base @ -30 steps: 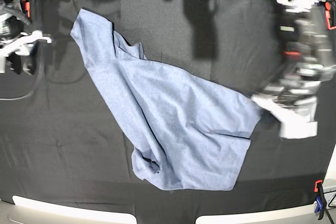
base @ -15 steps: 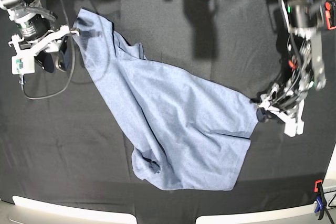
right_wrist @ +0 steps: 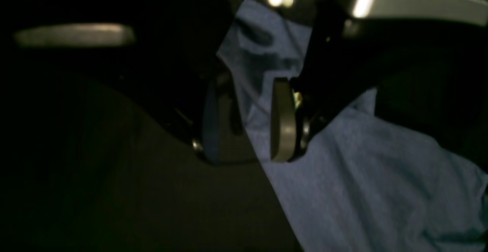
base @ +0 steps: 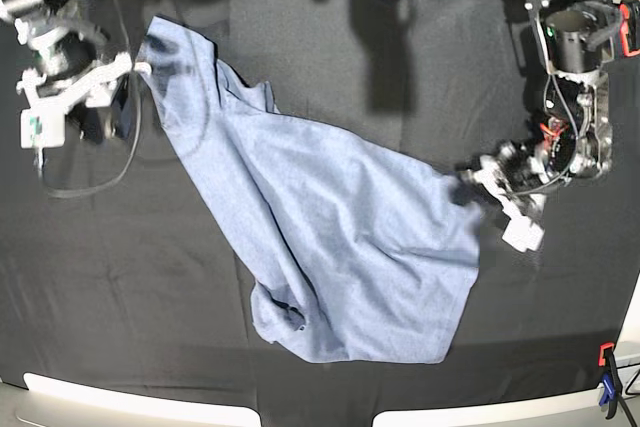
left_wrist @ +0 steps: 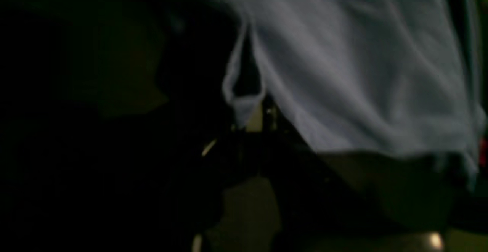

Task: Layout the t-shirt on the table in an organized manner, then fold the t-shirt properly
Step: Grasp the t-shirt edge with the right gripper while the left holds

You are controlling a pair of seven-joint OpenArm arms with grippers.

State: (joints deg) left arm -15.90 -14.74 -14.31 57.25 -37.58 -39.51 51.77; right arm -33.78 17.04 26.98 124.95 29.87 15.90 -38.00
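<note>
Shirt lay crumpled in a diagonal across the black worktop, one end up by the far corner, wider end down near the front rim. Left pincer had slid in from beside the cloth onto the shirt's side corner since half a second back, jaws gone from wide to clamped; in the wrist view, a fold of fabric pinched at the tips, the rest too dark and blurred to read. That corner of the shirt pushed inward a little, edge more bunched than before. Right pincer hung at the far sleeve edge, barely shifted from the earlier frame; jaws apart, hovering over the fabric edge, not touching the cloth. Remaining shirt unchanged.
</note>
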